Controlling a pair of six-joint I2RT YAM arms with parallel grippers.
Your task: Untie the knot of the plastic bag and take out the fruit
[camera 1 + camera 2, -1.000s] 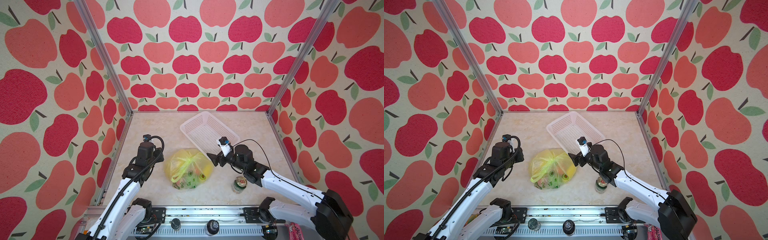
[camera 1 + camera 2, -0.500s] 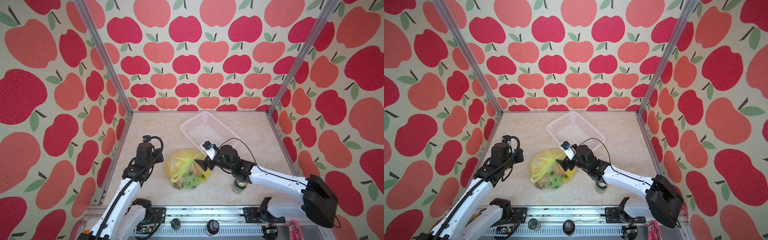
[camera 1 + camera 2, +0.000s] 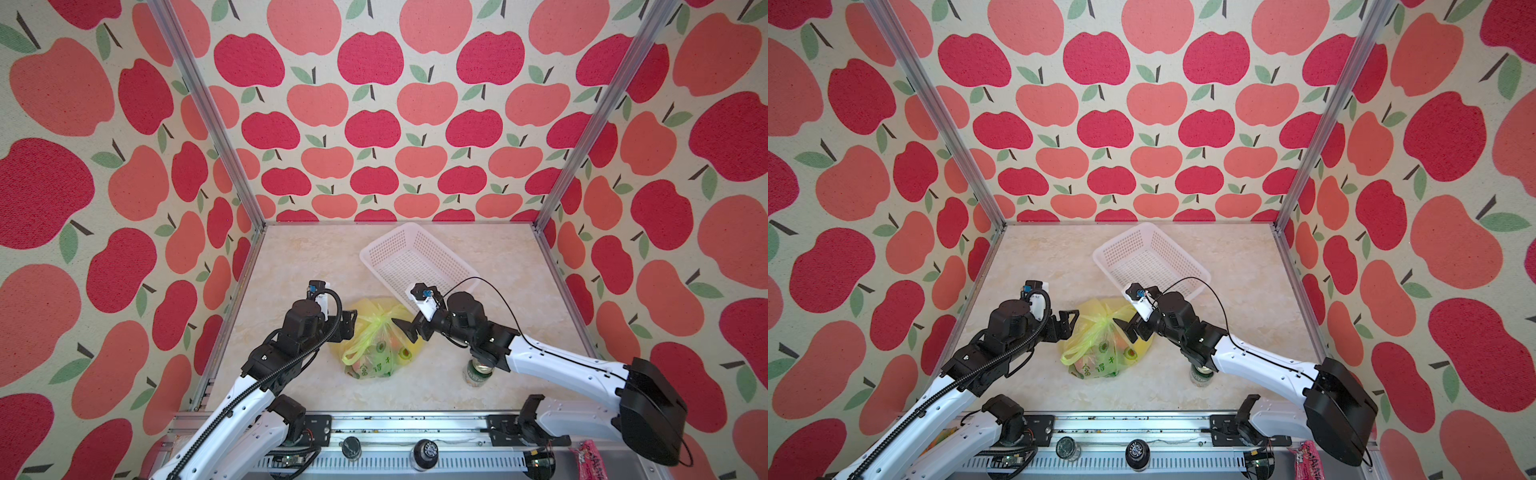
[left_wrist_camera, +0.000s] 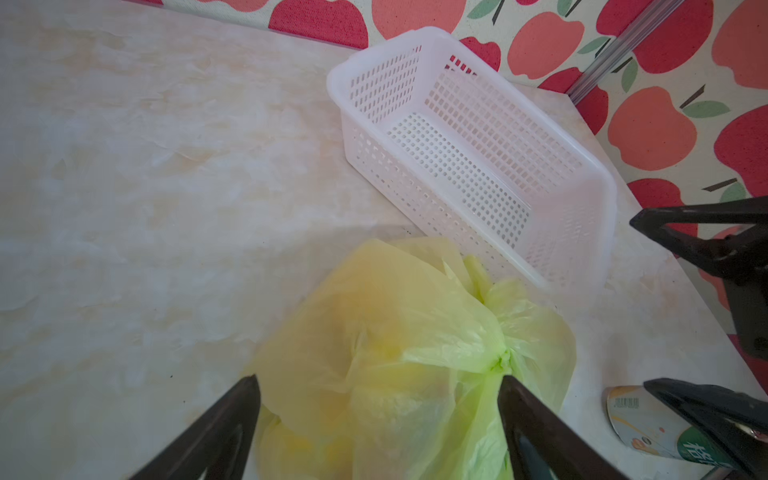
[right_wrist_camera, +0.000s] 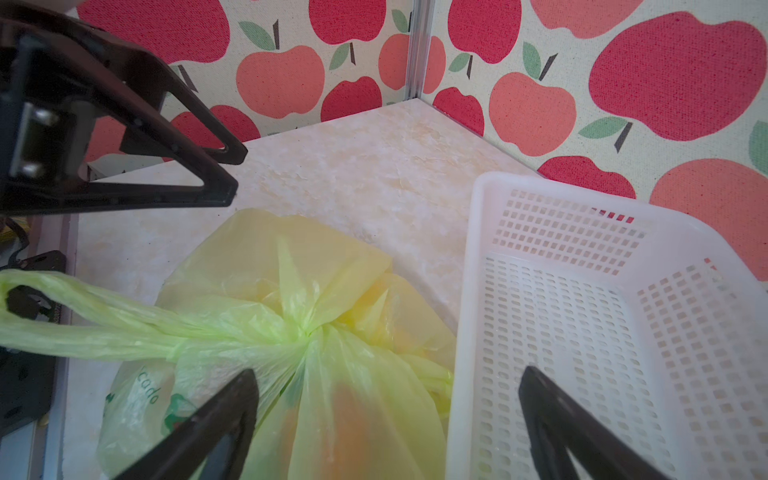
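Knot (image 5: 307,332) tied, fruit (image 3: 397,343) inside: the plastic bag (image 3: 374,357) lies unopened on the table (image 3: 299,257), just beside the near corner of the white basket (image 3: 376,249). Both pincers gape, grasping nothing, the left pincer (image 3: 348,326) on the bag's side away from the basket and the right pincer (image 3: 405,328) on the basket side. A second earlier the left was clenched and farther from the basket; the right was nearer it.
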